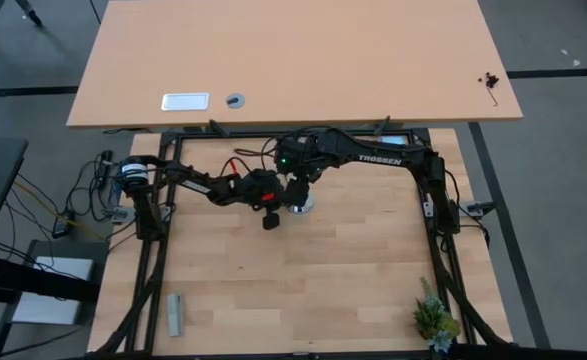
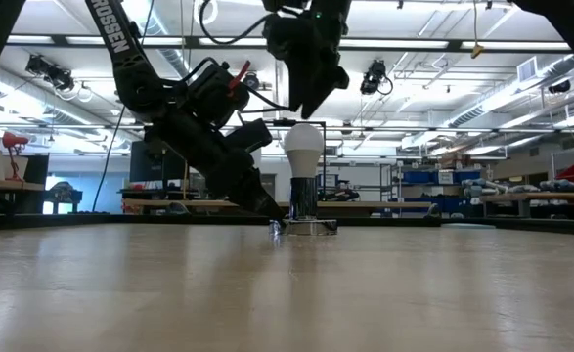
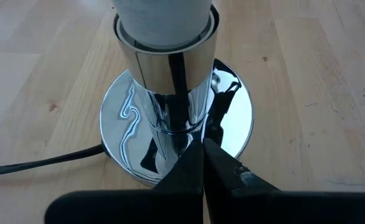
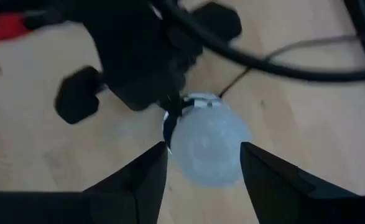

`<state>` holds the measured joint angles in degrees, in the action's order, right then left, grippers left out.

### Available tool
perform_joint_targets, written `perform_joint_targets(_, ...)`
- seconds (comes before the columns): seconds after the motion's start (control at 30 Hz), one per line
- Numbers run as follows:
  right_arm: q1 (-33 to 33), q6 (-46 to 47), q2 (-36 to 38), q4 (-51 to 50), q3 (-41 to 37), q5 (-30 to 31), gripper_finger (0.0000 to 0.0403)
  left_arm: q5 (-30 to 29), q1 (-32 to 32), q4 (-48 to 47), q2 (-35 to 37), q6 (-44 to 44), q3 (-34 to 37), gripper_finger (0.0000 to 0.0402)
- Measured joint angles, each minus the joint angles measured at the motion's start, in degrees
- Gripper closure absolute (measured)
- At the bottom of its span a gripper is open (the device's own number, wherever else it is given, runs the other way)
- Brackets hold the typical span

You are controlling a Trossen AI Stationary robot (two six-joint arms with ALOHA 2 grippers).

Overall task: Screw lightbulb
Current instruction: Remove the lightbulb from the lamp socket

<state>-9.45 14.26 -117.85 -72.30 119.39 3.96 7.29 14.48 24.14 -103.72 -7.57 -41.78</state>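
We see the lightbulb [image 2: 304, 149] standing upright in the silver socket base [image 2: 304, 203], which rests on the wooden bench [image 1: 313, 280] near the middle of its far edge. In the left wrist view the white neck of the lightbulb [image 3: 162, 22] sits inside the rim of the chrome socket base [image 3: 170, 130], and a black cord [image 3: 39, 163] leaves the round foot and lies on the wood.

The left gripper [image 3: 203, 163] is low, at the foot of the socket base, with its two dark fingers pressed together so that no gap shows between them; the tips touch or almost touch the chrome foot. In the low view the left arm slopes down to the bench just beside the base.

The right gripper [image 4: 204, 163] hangs above the lightbulb [image 4: 208, 146], with its jaws spread wide, one finger on each side of the frosted dome and apart from it. In the low view we see almost no space between this gripper [image 2: 311, 98] and the top of the bulb.
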Motion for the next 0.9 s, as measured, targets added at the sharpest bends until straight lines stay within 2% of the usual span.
perform_joint_targets(0.17, 0.1, -0.7, -0.2, 0.4, -1.1, 4.3, 0.0175, 0.0, 0.0, 0.0, 0.0, 0.0, 0.0, 0.0401)
perform_joint_targets(0.27, 0.0, -0.8, -0.2, 1.2, -1.6, 4.8, 0.0160, 0.0, 0.0, 0.0, 0.0, 0.0, 0.0, 0.0401)
perform_joint_targets(0.43, -1.1, -0.9, -0.2, 2.7, -3.3, -0.3, 0.0131, 0.0, 0.0, 0.0, 0.0, -0.1, 0.0, 0.0401)
perform_joint_targets(0.67, -3.5, -1.7, -0.2, 5.3, -7.6, -2.7, 0.0108, -0.1, 0.0, 0.0, 0.0, -0.1, 0.0, 0.0401)
perform_joint_targets(0.8, -4.7, -7.4, 0.1, 5.5, -8.2, -6.9, 0.0118, -0.1, 0.0, 0.0, 0.0, -0.1, 0.0, 0.0401)
perform_joint_targets(0.9, -4.8, -18.3, 0.1, 6.4, -8.2, -7.4, 0.0133, -0.1, 0.0, 0.0, 0.0, -0.1, 0.0, 0.0401)
